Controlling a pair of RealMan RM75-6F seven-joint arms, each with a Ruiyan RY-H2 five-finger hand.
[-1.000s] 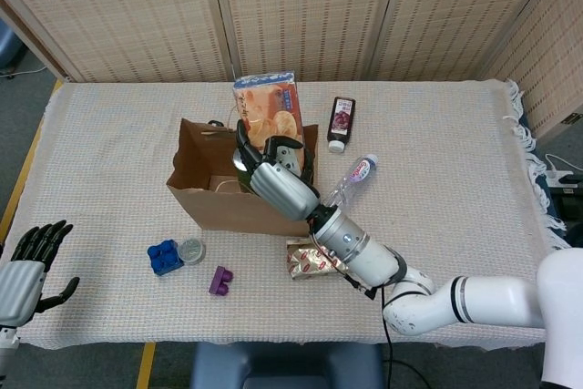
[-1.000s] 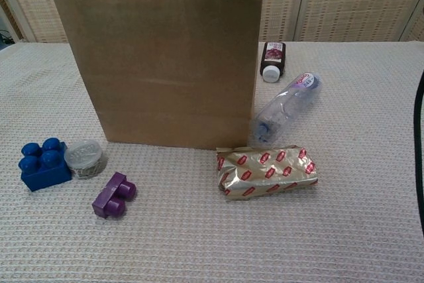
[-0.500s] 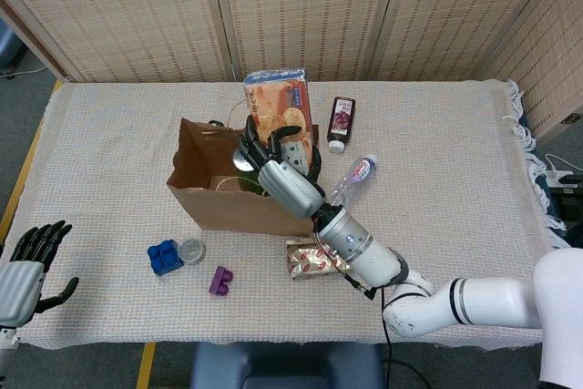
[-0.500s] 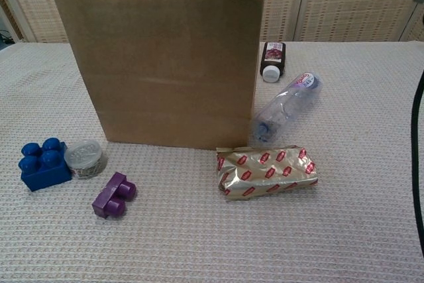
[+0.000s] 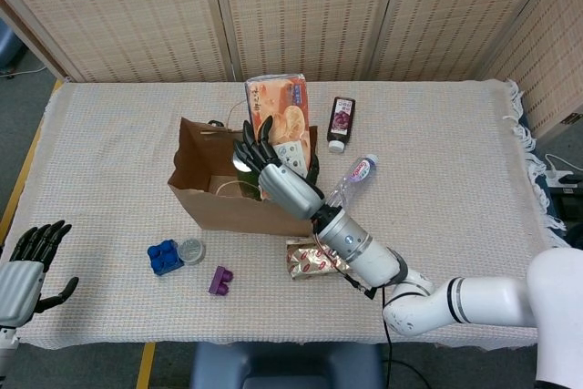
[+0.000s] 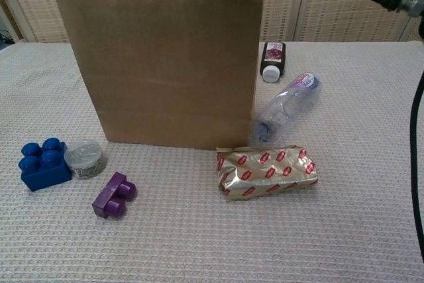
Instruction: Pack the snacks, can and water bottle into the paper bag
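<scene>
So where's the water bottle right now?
The water bottle lies on its side on the table, just right of the paper bag in the chest view, between the dark small bottle behind it and the gold snack pack in front.

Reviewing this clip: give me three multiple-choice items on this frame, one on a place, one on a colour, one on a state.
1. Where does the clear plastic water bottle lie?
A. inside the bag
B. on the table right of the brown paper bag
C. on the blue block

2. What colour is the small toy block nearest the front table edge?
A. purple
B. yellow
C. white

3. How is the left robot hand?
A. gripping the can
B. open, holding nothing
C. pressing on the bag

Answers:
1 B, the chest view shows it lying beside the bag's right wall.
2 A, both views show it purple.
3 B, the head view shows its fingers spread at the table's left corner.
</scene>
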